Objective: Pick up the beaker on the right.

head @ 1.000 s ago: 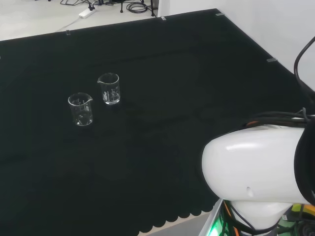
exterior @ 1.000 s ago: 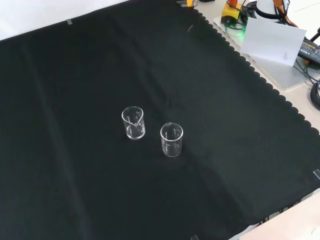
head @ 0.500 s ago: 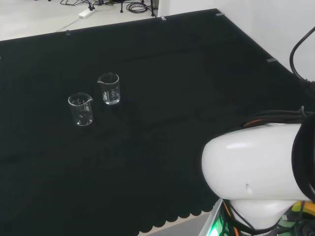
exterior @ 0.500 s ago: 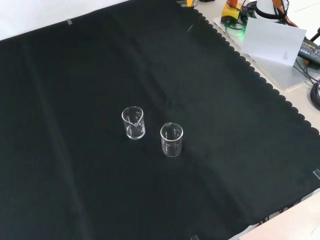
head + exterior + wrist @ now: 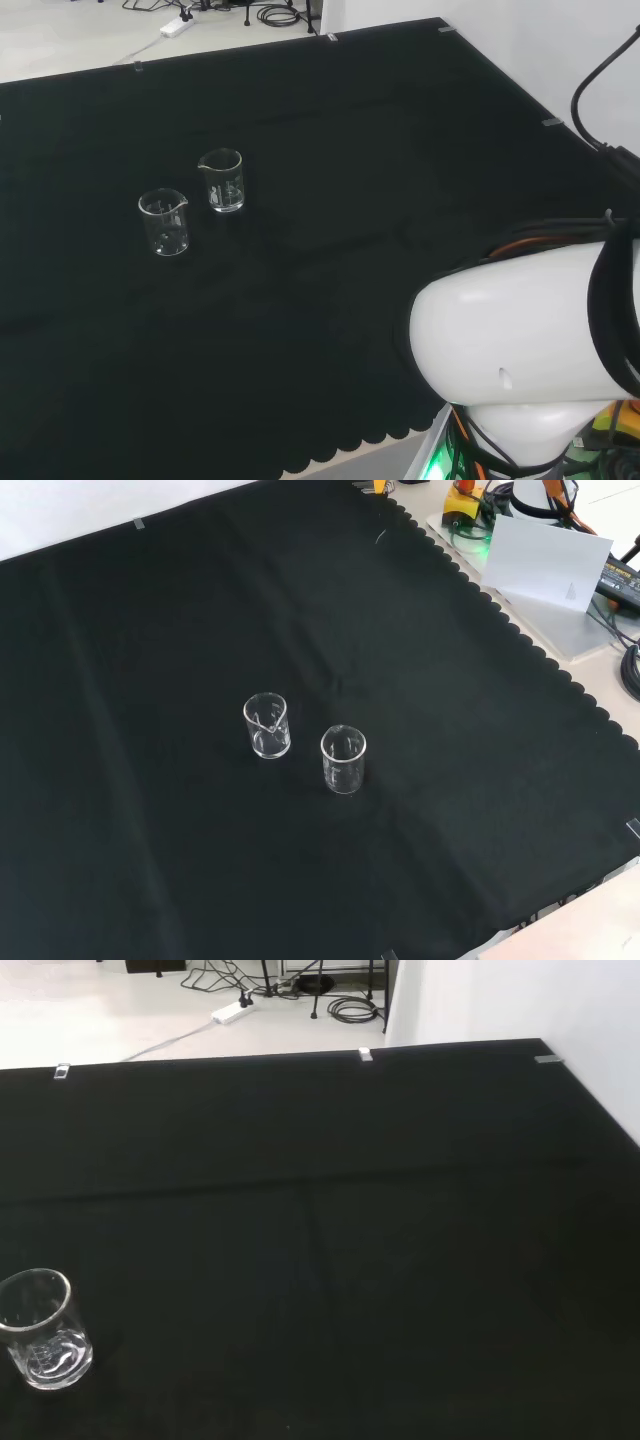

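Two clear, empty glass beakers stand upright and close together on the black cloth. In the head view one beaker (image 5: 222,181) is to the right and a little farther off, the other beaker (image 5: 165,222) to the left and nearer. In the front view the same pair appears as a left beaker (image 5: 267,726) and a right beaker (image 5: 343,760). The wrist view takes in one beaker (image 5: 40,1330) standing on the cloth some way off; which of the two it is I cannot tell.
The arm's big white link (image 5: 520,350) fills the head view's lower right, with black cables above it. A white board (image 5: 545,560) and equipment lie beyond the cloth's scalloped edge (image 5: 500,620) in the front view. A white wall borders the cloth's far side (image 5: 500,1000).
The beakers have not moved. In the head view the arm's white link and the black cable above it have shifted slightly.
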Motion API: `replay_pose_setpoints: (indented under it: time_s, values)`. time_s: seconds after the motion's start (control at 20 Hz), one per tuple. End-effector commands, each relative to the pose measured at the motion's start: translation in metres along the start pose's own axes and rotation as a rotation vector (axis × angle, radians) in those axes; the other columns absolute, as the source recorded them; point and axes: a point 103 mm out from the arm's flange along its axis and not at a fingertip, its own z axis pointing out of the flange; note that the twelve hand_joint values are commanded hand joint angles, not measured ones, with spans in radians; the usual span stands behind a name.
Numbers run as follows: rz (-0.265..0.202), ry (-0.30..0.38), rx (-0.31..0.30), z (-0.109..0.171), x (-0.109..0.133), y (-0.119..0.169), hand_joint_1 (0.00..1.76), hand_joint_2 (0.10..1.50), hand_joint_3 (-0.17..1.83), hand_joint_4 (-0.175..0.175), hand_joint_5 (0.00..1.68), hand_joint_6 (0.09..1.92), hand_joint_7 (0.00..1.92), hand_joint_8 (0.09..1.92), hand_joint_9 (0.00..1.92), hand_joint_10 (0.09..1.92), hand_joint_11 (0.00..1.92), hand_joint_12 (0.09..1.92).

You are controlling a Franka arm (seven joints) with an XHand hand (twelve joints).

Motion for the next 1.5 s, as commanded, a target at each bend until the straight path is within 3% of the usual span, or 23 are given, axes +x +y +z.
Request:
replay_pose_setpoints:
  time_s: [0.05,0.35,0.55,0.8,0.95,1.15,1.5]
  values:
    - [-0.044,0.034,0.022,0.043,0.026,0.037,0.3,1.22,0.2,-0.029,0.16,0.09,0.08,0.41,0.11,0.63,0.0,0.86]
    - [-0.102,0.076,0.038,0.08,0.042,0.081,0.34,1.19,0.19,-0.035,0.17,0.09,0.09,0.42,0.12,0.64,0.0,0.88]
    - [-0.113,0.047,0.041,0.103,0.043,0.1,0.38,1.16,0.2,-0.037,0.18,0.09,0.1,0.44,0.14,0.64,0.0,0.91]
    - [-0.18,0.169,0.079,0.136,0.055,0.117,0.5,1.06,0.26,-0.046,0.22,0.09,0.11,0.5,0.19,0.64,0.0,1.03]
    - [-0.222,0.24,0.102,0.157,0.061,0.123,0.63,0.89,0.43,-0.049,0.25,0.09,0.13,0.54,0.23,0.64,0.0,1.09]
    - [-0.28,0.255,0.131,0.185,0.069,0.129,0.71,0.74,0.6,-0.05,0.27,0.09,0.15,0.56,0.26,0.64,0.0,1.14]
    - [-0.36,0.297,0.211,0.231,0.095,0.138,0.73,0.65,0.65,-0.048,0.26,0.09,0.14,0.56,0.26,0.65,0.0,1.15]
